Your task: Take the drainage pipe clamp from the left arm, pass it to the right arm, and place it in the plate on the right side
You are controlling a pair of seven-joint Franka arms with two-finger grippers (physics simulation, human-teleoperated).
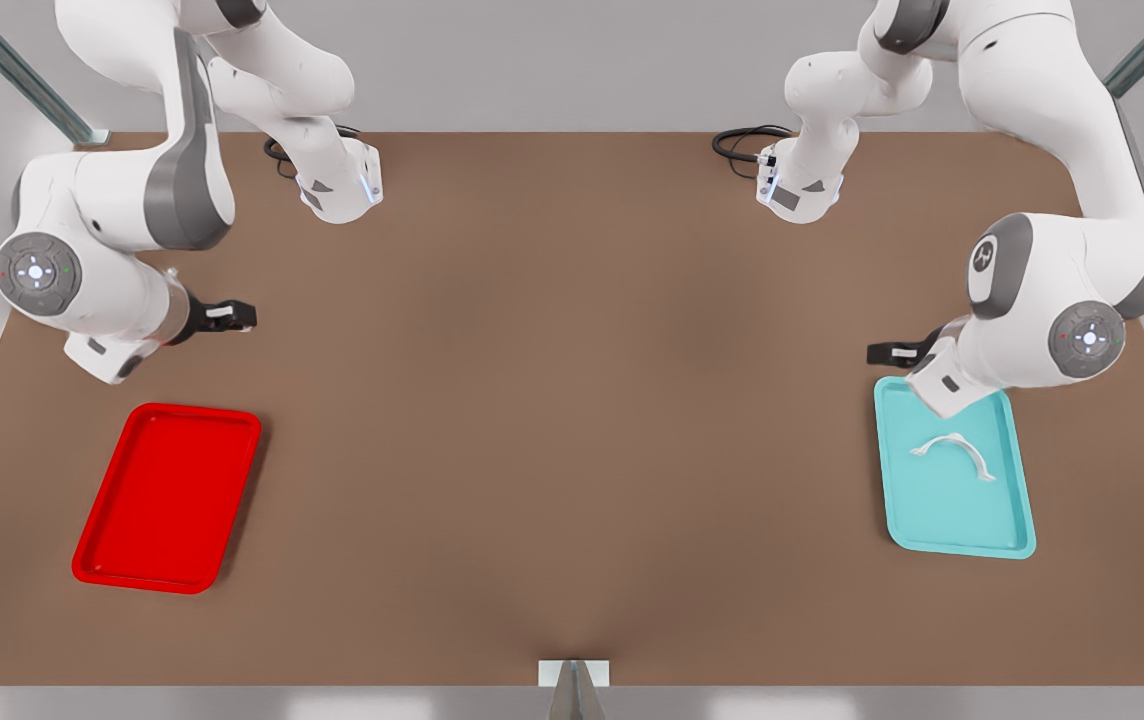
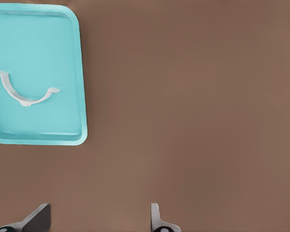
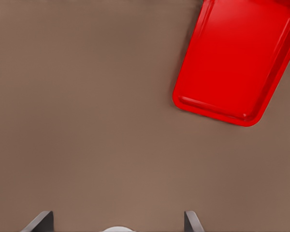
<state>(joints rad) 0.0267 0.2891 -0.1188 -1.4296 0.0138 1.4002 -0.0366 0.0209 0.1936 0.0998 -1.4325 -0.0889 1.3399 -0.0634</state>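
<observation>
In the front view, the clamp (image 1: 952,455) lies arched inside the teal tray (image 1: 1017,530) on the front view's right, touching nothing else. The left gripper (image 1: 882,352) hovers just beyond that tray's far edge, holding nothing. On the front view's left, the red plate (image 1: 97,555) sits bare on the brown table (image 1: 572,400), and the right gripper (image 1: 237,316) hangs above the table near the plate's far end.

In the left wrist view, the fingertips (image 2: 38,217) stand wide apart over bare table, with the clamp (image 2: 24,92) resting in the teal tray (image 2: 82,96).

In the right wrist view, the fingertips (image 3: 41,221) are spread apart, empty, with the plate (image 3: 183,99) well apart from them.
</observation>
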